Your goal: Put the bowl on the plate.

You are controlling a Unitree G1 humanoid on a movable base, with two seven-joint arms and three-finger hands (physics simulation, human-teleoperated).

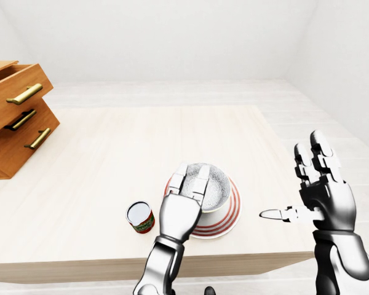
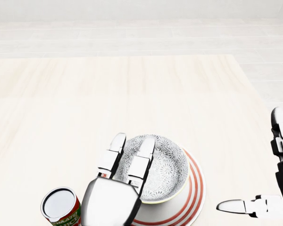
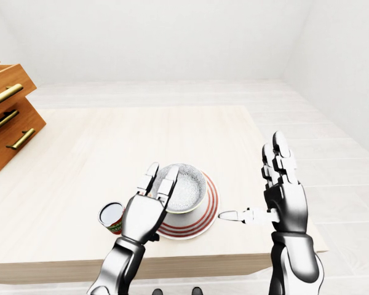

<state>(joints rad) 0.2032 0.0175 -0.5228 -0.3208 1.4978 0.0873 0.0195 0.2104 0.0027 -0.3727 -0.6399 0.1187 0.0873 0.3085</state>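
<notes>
A grey patterned bowl [image 2: 166,165] sits upright on a white plate [image 2: 195,187] with red rings, near the table's edge at the bottom of the head view. My left hand [image 2: 132,141] hovers over the bowl's left rim with its fingers [image 2: 142,155] stretched out flat, open and holding nothing. My right hand [image 1: 298,184] is raised to the right of the plate, above the table's right side. It is spread open, with the thumb pointing left toward the plate and a clear gap between them.
A red-labelled tin can [image 2: 60,207] stands just left of the plate, close beside my left wrist. A wooden chest with open drawers [image 1: 15,114] sits at the table's left in the left-eye view. The pale wooden table [image 2: 132,94] stretches beyond the plate.
</notes>
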